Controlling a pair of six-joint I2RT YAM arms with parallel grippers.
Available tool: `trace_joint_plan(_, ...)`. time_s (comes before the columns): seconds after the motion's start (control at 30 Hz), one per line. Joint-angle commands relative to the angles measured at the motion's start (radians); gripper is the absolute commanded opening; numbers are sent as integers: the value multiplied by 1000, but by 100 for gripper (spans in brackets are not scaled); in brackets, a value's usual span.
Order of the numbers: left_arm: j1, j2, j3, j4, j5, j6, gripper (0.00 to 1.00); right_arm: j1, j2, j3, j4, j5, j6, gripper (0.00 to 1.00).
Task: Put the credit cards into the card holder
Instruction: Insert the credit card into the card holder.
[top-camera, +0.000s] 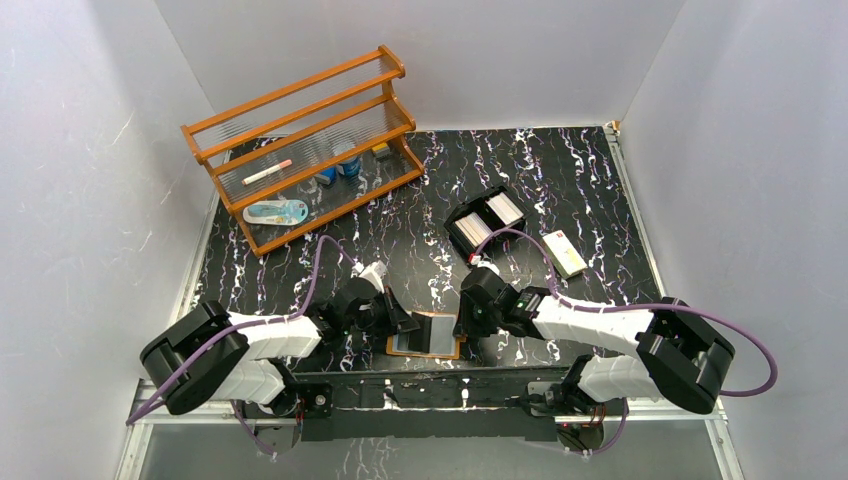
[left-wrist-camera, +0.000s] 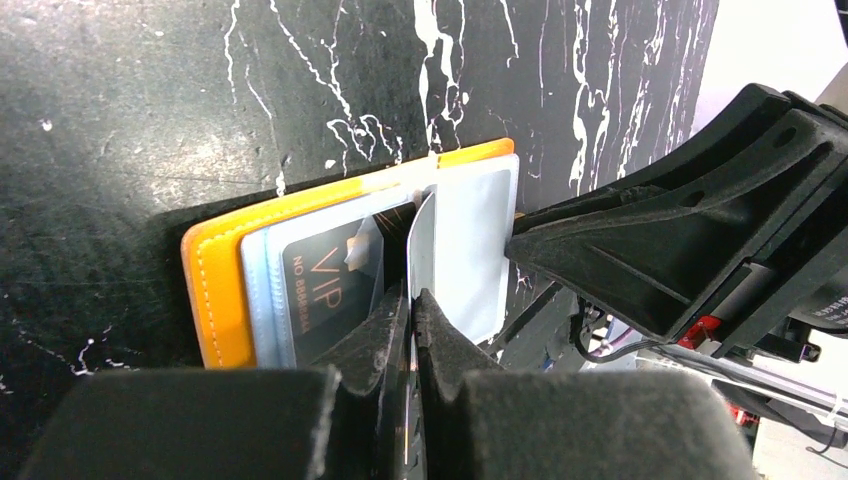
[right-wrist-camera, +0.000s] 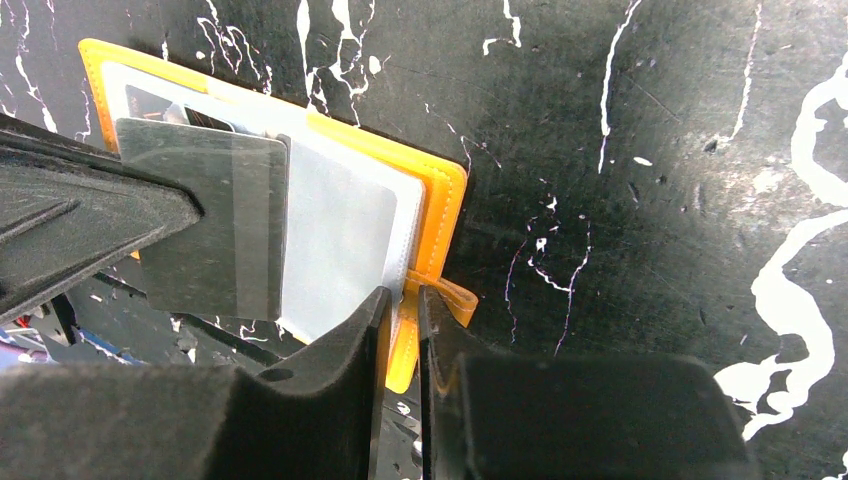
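Closest, my left gripper (left-wrist-camera: 410, 295) jaws pinch a grey card (left-wrist-camera: 420, 235) upright while my right gripper (right-wrist-camera: 402, 295) jaws clamp the orange edge of the open card holder (right-wrist-camera: 445, 190), probably steadying it on the desk (top-camera: 560, 180) for loading.

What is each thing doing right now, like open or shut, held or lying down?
card holder: open, lying flat.
left gripper: shut on a card.
card: held up on its edge over the open card holder.
right gripper: shut on the card holder's edge.
VIP card: tucked in a clear sleeve.
tray: holding two stacks of cards.
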Motion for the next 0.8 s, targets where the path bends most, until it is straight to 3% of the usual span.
trace_joint_plan(0.0, 0, -17, -5, -80, -60, -21, 3, 12, 18, -32, 9, -2, 10, 24)
trace_joint_plan(0.77, 1, 45, 23, -47, -22, 41, 12, 12, 18, -33, 21, -7, 17, 26)
